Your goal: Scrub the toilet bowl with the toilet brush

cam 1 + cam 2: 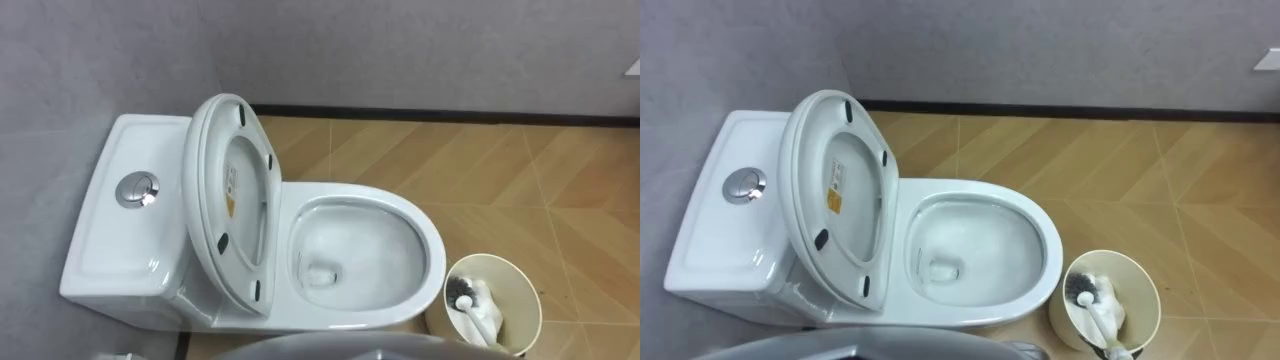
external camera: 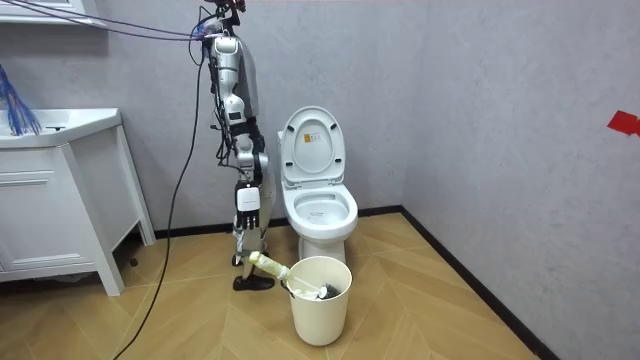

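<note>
The white toilet (image 1: 432,250) has its lid and seat (image 1: 232,200) raised against the tank (image 1: 110,230), and the bowl is open with water at the bottom. The toilet brush (image 1: 466,297), with a dark head and a pale handle, lies in a cream bin (image 1: 531,300) on the floor by the front of the bowl. In the room view I stand at the toilet's (image 2: 320,205) side, on the room view's left, facing it. My right hand (image 2: 247,198) hangs by my side, apart from the brush (image 2: 270,267) and the bin (image 2: 320,305).
A round chrome flush button (image 1: 137,190) sits on the tank top. Grey walls close in behind and beside the toilet. A white cabinet (image 2: 60,200) stands at the room view's left. Wooden floor (image 1: 560,170) lies open beyond the bowl.
</note>
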You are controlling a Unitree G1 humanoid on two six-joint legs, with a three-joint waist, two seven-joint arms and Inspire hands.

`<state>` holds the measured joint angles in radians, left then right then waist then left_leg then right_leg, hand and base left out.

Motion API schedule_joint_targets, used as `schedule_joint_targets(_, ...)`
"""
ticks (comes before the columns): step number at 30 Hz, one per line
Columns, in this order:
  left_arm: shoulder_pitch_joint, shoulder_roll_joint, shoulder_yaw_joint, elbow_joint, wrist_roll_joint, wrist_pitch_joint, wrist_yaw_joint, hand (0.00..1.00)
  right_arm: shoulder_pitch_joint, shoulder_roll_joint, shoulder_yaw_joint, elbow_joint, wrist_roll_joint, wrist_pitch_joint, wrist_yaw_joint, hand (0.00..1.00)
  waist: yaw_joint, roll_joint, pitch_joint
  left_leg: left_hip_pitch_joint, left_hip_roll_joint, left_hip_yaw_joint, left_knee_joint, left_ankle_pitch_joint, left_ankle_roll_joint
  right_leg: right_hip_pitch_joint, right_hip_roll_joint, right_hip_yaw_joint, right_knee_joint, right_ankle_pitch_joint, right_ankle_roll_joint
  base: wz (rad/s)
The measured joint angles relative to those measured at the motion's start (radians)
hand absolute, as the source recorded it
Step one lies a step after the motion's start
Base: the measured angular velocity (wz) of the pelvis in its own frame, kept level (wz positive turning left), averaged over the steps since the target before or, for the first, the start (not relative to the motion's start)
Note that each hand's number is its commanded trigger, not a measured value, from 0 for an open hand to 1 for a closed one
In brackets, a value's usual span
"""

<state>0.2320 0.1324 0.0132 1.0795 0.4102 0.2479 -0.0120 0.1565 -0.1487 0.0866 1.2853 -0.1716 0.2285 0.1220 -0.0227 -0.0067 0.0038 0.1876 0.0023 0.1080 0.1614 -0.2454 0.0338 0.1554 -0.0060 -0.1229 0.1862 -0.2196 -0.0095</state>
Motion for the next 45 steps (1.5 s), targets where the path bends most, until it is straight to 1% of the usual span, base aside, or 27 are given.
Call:
schedule_joint_targets(3,0.000,0.000,0.000,-0.001,0.021,-0.009,0.002,0.00,0.001,0.000,-0.005,0.000,-0.005,0.001,-0.003,0.00,-0.003,0.000,-0.0001,0.000,0.002,0.009,-0.001,-0.001,-0.001,-0.006,0.005,0.018,0.000,0.001,-0.002,-0.09)
schedule_joint_targets(6,0.000,0.000,-0.001,-0.002,0.025,-0.010,0.004,0.00,-0.003,0.000,-0.012,-0.003,-0.011,0.000,-0.013,0.00,-0.002,0.002,-0.0004,-0.001,0.005,0.026,-0.006,-0.001,-0.002,-0.018,0.009,0.036,0.002,0.001,-0.004,-0.16)
schedule_joint_targets(11,-0.002,0.000,-0.003,-0.002,0.026,-0.009,0.007,0.00,0.009,0.001,-0.023,-0.004,-0.012,0.000,-0.039,0.00,-0.009,0.002,-0.0008,0.000,0.005,0.032,-0.011,-0.001,-0.002,-0.019,0.009,0.041,0.004,0.002,-0.004,-0.04)
schedule_joint_targets(15,-0.006,0.000,0.003,-0.002,0.051,-0.009,0.010,0.00,0.013,0.002,-0.051,-0.013,-0.024,-0.002,-0.078,0.00,-0.011,0.003,-0.0015,0.000,0.005,0.033,-0.011,-0.001,-0.002,-0.020,0.009,0.042,0.003,0.003,-0.004,0.00)
schedule_joint_targets(18,-0.011,0.000,0.005,-0.002,0.063,-0.009,0.019,0.00,0.019,0.001,-0.082,-0.041,-0.031,-0.014,-0.107,0.00,-0.014,0.004,-0.0016,-0.001,0.006,0.034,-0.012,-0.001,-0.002,-0.023,0.010,0.042,0.003,0.003,-0.005,-0.01)
schedule_joint_targets(21,-0.009,0.000,0.005,-0.002,0.062,-0.016,0.032,0.00,0.021,0.000,-0.112,-0.069,-0.031,-0.038,-0.151,0.00,-0.013,0.005,-0.0014,-0.001,0.008,0.046,-0.013,-0.001,-0.002,-0.030,0.013,0.053,0.004,0.003,-0.006,-0.10)
schedule_joint_targets(23,-0.009,-0.002,0.005,-0.001,0.062,-0.020,0.036,0.00,0.021,0.001,-0.117,-0.086,-0.031,-0.053,-0.184,0.00,-0.012,0.005,-0.0014,0.000,0.008,0.051,-0.013,-0.002,-0.003,-0.033,0.015,0.064,0.003,0.003,-0.006,-0.11)
schedule_joint_targets(26,-0.009,-0.003,0.004,-0.001,0.062,-0.031,0.052,0.00,0.018,0.002,-0.131,-0.089,-0.026,-0.071,-0.234,0.00,-0.013,0.004,-0.0014,-0.001,0.008,0.052,-0.014,-0.002,-0.002,-0.034,0.015,0.067,0.002,0.004,-0.005,-0.01)
schedule_joint_targets(32,-0.007,-0.003,0.008,-0.008,0.063,-0.036,0.070,0.00,0.022,0.003,-0.153,-0.086,0.021,-0.089,-0.325,0.00,-0.014,0.004,-0.0018,-0.001,0.008,0.055,-0.018,-0.002,-0.002,-0.035,0.016,0.072,0.002,0.004,-0.004,0.00)
schedule_joint_targets(35,-0.008,-0.003,0.034,-0.007,0.064,-0.040,0.072,0.00,0.023,0.003,-0.186,-0.070,0.056,-0.105,-0.363,0.00,-0.021,0.003,-0.0020,-0.001,0.007,0.054,-0.018,-0.002,-0.002,-0.033,0.016,0.072,0.001,0.004,-0.004,0.00)
schedule_joint_targets(37,-0.004,-0.003,0.053,-0.007,0.077,-0.044,0.078,0.00,0.020,0.006,-0.224,-0.058,0.087,-0.106,-0.383,0.00,-0.028,0.001,-0.0023,0.000,0.007,0.054,-0.018,-0.002,-0.002,-0.033,0.015,0.073,0.001,0.004,-0.004,0.00)
schedule_joint_targets(40,-0.002,-0.003,0.059,-0.010,0.104,-0.044,0.091,0.00,0.021,0.006,-0.248,-0.038,0.158,-0.103,-0.407,0.00,-0.030,-0.004,-0.0027,0.003,0.006,0.055,-0.016,-0.002,-0.003,-0.031,0.014,0.076,0.001,0.004,-0.004,-0.03)
schedule_joint_targets(41,-0.001,-0.003,0.061,-0.010,0.104,-0.044,0.091,0.00,0.022,0.006,-0.253,-0.038,0.171,-0.103,-0.409,0.00,-0.031,-0.008,-0.0041,0.003,0.005,0.055,-0.016,-0.002,-0.003,-0.031,0.014,0.079,0.001,0.004,-0.004,-0.08)
schedule_joint_targets(44,0.011,-0.002,0.062,-0.023,0.106,-0.042,0.091,0.00,0.022,0.007,-0.312,-0.039,0.228,-0.104,-0.432,0.00,-0.055,-0.011,-0.0021,0.003,0.004,0.055,-0.012,-0.001,-0.002,-0.032,0.012,0.083,-0.001,0.002,-0.003,-0.03)
schedule_joint_targets(45,0.015,0.000,0.062,-0.034,0.110,-0.042,0.091,0.00,0.022,0.007,-0.328,-0.043,0.262,-0.106,-0.451,0.00,-0.058,-0.013,-0.0016,0.004,0.003,0.055,-0.011,-0.002,-0.002,-0.033,0.012,0.090,0.000,0.001,-0.002,-0.07)
